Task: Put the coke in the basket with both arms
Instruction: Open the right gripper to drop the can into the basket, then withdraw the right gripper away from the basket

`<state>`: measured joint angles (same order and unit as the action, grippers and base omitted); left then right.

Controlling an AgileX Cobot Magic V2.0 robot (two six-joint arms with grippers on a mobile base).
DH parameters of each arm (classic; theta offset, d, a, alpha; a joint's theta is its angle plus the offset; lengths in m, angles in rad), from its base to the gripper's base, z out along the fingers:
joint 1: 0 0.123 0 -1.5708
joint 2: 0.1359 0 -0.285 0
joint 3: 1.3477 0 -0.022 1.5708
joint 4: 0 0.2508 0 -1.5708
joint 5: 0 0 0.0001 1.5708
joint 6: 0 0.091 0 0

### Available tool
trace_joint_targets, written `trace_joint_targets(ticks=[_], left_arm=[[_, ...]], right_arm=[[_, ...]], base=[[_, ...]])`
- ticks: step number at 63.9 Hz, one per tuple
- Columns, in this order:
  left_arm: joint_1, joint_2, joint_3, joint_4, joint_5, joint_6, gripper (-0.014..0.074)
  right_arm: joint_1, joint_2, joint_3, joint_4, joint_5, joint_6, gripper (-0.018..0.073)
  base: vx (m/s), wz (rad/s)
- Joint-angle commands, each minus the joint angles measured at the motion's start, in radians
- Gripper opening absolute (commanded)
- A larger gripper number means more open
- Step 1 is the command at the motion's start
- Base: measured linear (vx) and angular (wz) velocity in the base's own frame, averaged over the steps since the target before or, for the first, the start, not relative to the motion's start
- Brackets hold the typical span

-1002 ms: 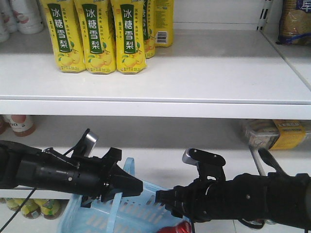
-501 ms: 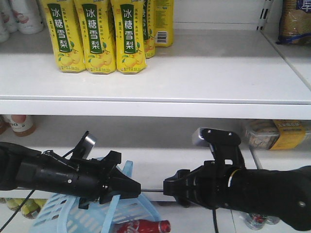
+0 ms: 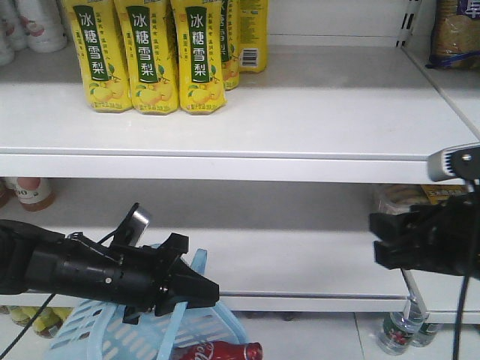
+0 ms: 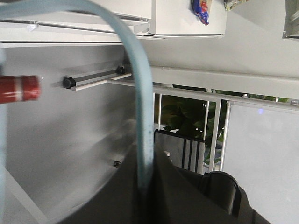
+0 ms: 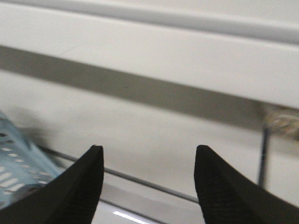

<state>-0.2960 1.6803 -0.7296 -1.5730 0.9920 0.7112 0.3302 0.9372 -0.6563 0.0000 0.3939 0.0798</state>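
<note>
While my left gripper (image 3: 201,291) is clenched on the thin handle (image 4: 142,112) of the light blue basket (image 3: 206,330), holding it up in front of the white shelf unit (image 3: 300,120), I see the coke (image 3: 221,351) lying on its side inside the basket, red cap (image 4: 25,88) pointing right in the front view. My right gripper (image 5: 147,184) sits well apart at the right edge, and its wrist view shows both fingers (image 5: 79,186) spread wide with nothing between them, facing the lower shelf. Yellow pear-drink bottles (image 3: 154,56) stand on the top shelf, upper left
</note>
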Motion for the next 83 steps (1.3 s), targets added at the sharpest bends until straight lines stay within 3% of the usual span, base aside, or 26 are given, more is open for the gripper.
trace_joint_targets(ticks=[1, 16, 26, 45, 55, 72, 83], left_arm=[[-0.003, -0.048, -0.025, -0.08, 0.086, 0.002, -0.0006], [-0.003, -0.048, -0.025, -0.08, 0.086, 0.002, -0.0006], [-0.003, -0.048, -0.025, -0.08, 0.086, 0.002, -0.0006], [-0.003, -0.048, -0.025, -0.08, 0.086, 0.002, -0.0006], [-0.003, -0.048, -0.025, -0.08, 0.086, 0.002, -0.0006], [-0.003, -0.048, -0.025, -0.08, 0.086, 0.002, -0.0006], [-0.003, -0.048, -0.025, -0.08, 0.086, 0.002, -0.0006]], right_arm=[[-0.068, -0.071, -0.027, -0.104, -0.061, -0.008, 0.0423], [-0.205, -0.202, -0.027, -0.231, -0.075, -0.003, 0.0423], [-0.259, -0.3, 0.001, -0.232, -0.11, -0.003, 0.0423], [-0.259, -0.557, 0.212, -0.225, -0.221, 0.0, 0.0411], [-0.259, -0.674, 0.279, -0.225, -0.205, 0.0, 0.04], [-0.259, -0.834, 0.33, -0.174, -0.057, 0.003, 0.0399], [-0.259, -0.858, 0.384, -0.176, -0.1, -0.003, 0.0399]], base=[[0.0, 0.0], [0.0, 0.0], [0.0, 0.0], [0.0, 0.0], [0.0, 0.0], [0.0, 0.0], [0.0, 0.0]])
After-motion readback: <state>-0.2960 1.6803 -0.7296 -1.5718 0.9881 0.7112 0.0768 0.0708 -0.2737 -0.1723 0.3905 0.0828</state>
